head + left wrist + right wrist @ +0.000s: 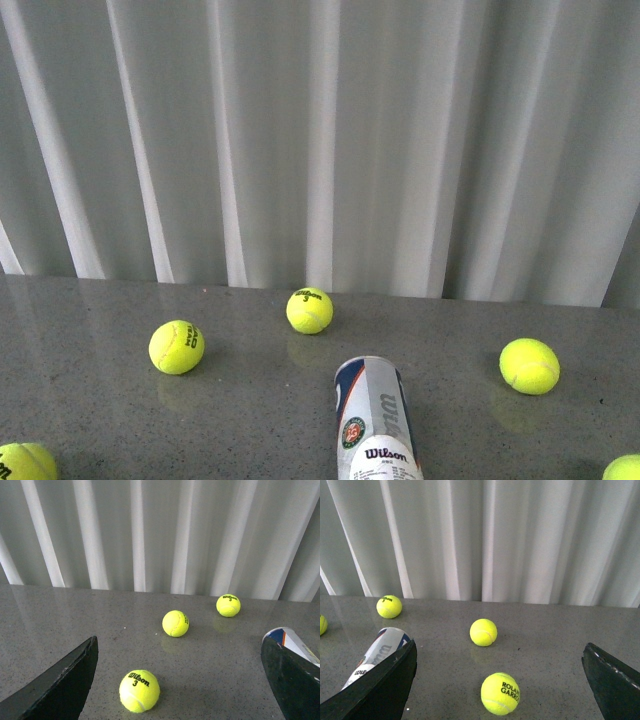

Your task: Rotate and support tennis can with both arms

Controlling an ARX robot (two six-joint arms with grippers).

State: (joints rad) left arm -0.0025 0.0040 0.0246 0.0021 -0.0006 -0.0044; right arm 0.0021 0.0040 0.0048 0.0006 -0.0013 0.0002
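The tennis can (pixel 374 420) lies on its side on the grey table (pixel 250 410), at the front edge of the front view, label up, pointing away from me. Neither arm shows in the front view. In the left wrist view the can's far end (pixel 291 639) peeks out just behind one black finger (pixel 290 682) of my left gripper (pixel 180 680), which stands open over a Wilson 3 ball (pixel 139 690). In the right wrist view the can (pixel 377 652) lies beside and partly behind one finger (pixel 382 690) of my open right gripper (pixel 500 685), with a Roland Garros ball (pixel 500 693) between the fingers.
Several yellow-green tennis balls are scattered on the table: one at the back centre (pixel 310 310), one at the left (pixel 177 347), one at the right (pixel 529 365), and others at the front corners (pixel 25 462). A white pleated curtain (pixel 320 140) hangs behind the table.
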